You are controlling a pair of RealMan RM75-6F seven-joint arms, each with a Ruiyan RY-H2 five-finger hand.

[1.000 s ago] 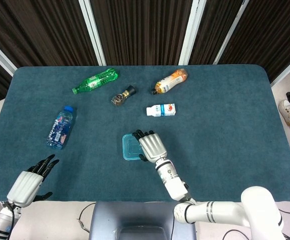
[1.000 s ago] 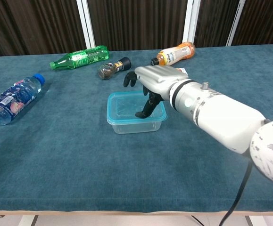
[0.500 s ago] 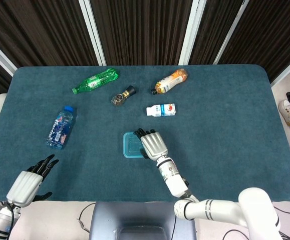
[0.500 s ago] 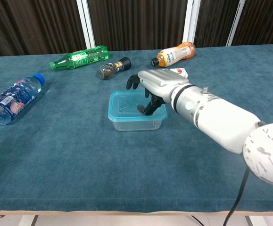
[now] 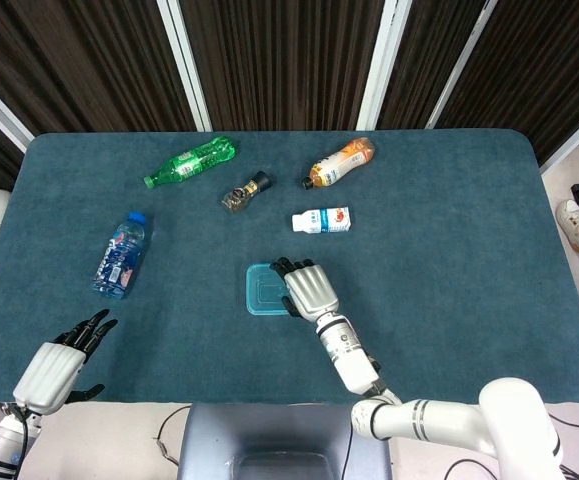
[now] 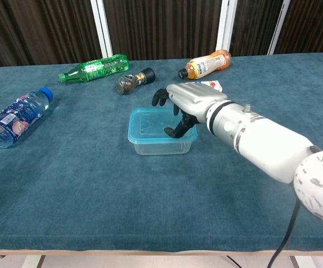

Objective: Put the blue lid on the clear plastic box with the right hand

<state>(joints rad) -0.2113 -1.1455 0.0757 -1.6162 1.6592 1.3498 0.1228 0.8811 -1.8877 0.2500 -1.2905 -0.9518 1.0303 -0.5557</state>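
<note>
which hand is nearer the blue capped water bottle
Left. The left hand sits at the table's near edge, just below the water bottle. The right hand rests on the lidded box, farther off.

Right hand (image 6: 184, 103) shifts slightly right and away from the robot over the last second, now sitting over the right edge of the blue lid (image 6: 150, 124) on the clear plastic box (image 6: 158, 145). Its dark fingers (image 6: 175, 132), earlier pressing straight down on the lid, now curl lower and flatter at the right rim. More lid surface shows.
</note>
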